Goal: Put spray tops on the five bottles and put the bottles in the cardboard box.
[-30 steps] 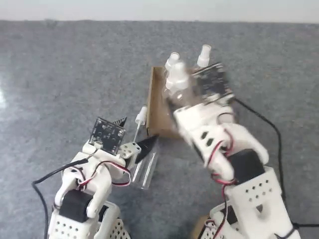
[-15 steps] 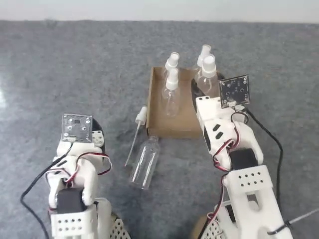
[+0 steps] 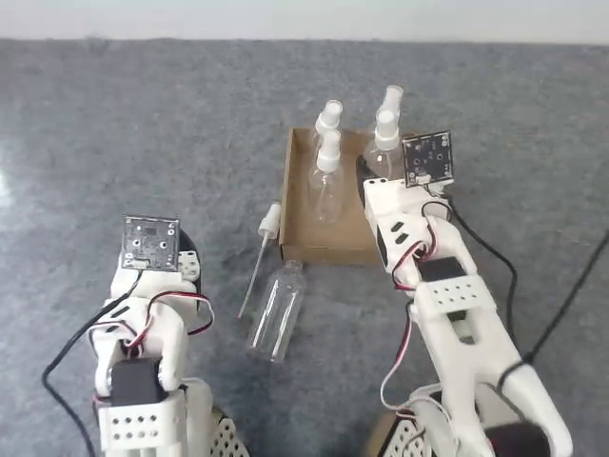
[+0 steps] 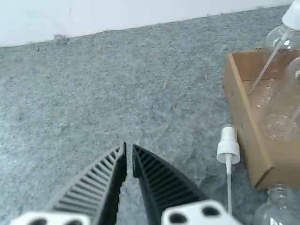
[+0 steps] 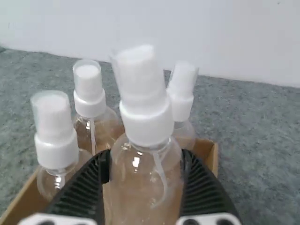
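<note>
1. Bottles [image 3: 326, 186] with spray tops stand upright in the cardboard box [image 3: 295, 200], on a grey felt-like desk [image 3: 143, 114]; white wall [image 3: 285, 19] behind.
2. Left claw [image 4: 130, 150]: pressed together, empty, low over the desk.
3. Loose spray top [image 3: 267, 225] lies just left of the box; uncapped bottle [image 3: 276, 309] lies on its side near the box's front corner.
4. Right claw [image 5: 144, 161]: pinching a capped bottle [image 5: 140, 187] upright at the box's right side.

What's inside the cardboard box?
Four clear bottles with spray tops are in the cardboard box, one held in the jaws of the right arm. That arm hides the box's right side and whether that bottle touches bottom.
</note>
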`<action>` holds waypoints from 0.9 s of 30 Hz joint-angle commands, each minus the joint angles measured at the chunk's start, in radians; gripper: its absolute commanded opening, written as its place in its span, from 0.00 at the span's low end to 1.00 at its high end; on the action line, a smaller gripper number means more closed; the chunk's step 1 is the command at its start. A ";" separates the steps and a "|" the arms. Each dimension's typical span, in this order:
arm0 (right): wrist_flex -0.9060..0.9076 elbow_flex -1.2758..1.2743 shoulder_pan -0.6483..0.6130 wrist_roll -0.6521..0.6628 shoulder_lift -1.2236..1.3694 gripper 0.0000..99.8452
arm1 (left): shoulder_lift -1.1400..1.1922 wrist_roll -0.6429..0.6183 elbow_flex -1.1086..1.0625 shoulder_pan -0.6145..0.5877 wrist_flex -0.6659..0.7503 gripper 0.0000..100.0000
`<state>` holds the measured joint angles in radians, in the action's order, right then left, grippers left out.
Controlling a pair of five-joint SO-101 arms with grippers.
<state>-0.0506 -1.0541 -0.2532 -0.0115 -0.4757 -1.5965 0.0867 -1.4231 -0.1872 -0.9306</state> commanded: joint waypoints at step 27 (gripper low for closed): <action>-0.170 0.046 0.013 -0.009 0.216 0.01 | -0.011 0.005 0.008 -0.003 0.029 0.01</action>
<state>-0.2087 -1.0541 -0.2532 -0.0161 -0.2516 -1.5965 0.0867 -1.4231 -0.1872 -0.9306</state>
